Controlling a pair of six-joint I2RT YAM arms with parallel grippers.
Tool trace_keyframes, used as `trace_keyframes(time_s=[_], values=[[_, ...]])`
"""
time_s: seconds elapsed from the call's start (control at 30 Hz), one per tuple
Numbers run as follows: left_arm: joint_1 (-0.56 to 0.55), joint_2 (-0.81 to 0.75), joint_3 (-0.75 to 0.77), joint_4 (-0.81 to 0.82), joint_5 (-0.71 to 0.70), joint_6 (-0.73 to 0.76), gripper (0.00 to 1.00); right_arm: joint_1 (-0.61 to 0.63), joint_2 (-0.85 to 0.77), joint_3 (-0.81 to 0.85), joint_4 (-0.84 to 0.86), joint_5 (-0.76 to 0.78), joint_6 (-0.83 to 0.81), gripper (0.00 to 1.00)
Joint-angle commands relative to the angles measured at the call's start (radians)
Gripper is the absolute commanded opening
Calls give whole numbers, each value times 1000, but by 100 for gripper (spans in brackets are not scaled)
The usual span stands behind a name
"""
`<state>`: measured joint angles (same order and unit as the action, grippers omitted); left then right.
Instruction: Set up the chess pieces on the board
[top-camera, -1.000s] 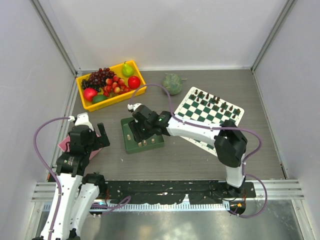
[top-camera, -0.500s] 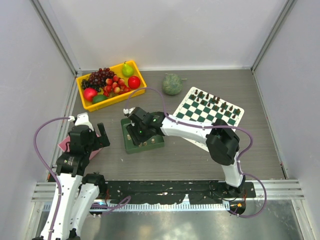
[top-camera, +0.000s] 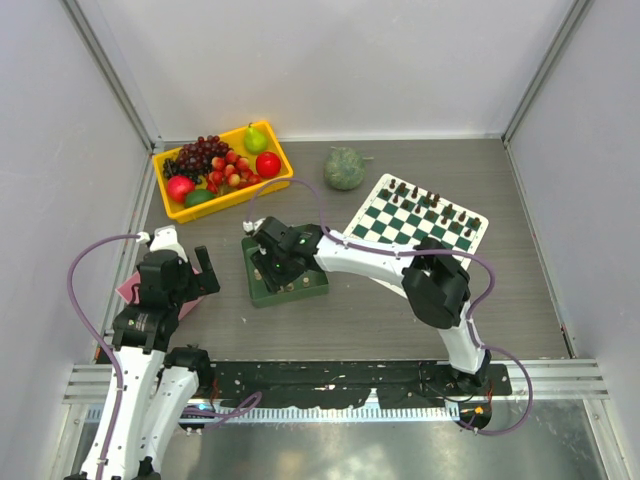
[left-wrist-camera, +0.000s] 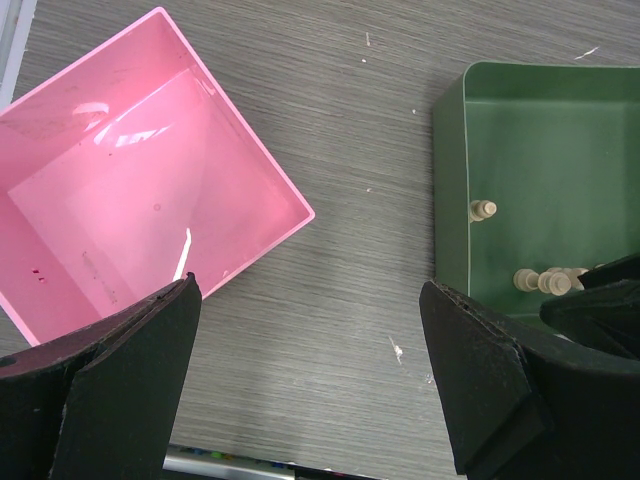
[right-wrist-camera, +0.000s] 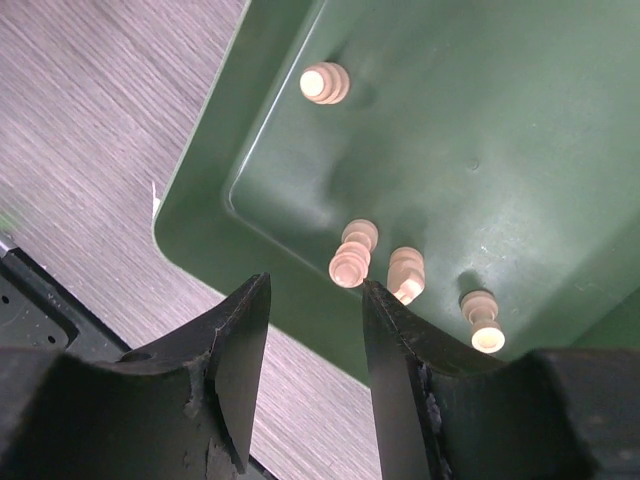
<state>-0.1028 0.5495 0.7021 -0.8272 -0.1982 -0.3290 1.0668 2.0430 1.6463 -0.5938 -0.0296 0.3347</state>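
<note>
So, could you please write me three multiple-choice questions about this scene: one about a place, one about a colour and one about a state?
1. Where are the right fingers?
A. Above the green tray
B. Above the yellow bin
C. Above the checkered board

2. What colour is the box beside the left fingers?
A. Blue
B. White
C. Pink

3. In what state are the left fingers?
A. Shut on a chess piece
B. Open and empty
C. Shut on the rim of the box

Answers:
1 A: the right wrist view looks down between the fingers onto the tray floor, where cream chess pieces stand.
2 C: the left wrist view shows its walls and floor pink.
3 B: a wide gap shows between them, with only bare table behind it.
</note>
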Motion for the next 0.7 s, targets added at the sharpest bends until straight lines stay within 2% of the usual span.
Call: trace_keyframes(time_s=[0.0,0.17,0.3,0.5,0.67], values=[[0,-3,19,19,-6,5,99,4,25,59,-14,26,-23,48],[-1,-5,19,16,-9,5,99,4,46,72,-27,26,-28,47],[0,-2,19,17,-7,5,99,4,52,72,-29,26,-31,42],[-2,0,19,19,-6,5,99,2,43,72,-34,26,-31,27],[0,-5,19,19,-6,5,99,4,-27,55,-2,71,-28,24]])
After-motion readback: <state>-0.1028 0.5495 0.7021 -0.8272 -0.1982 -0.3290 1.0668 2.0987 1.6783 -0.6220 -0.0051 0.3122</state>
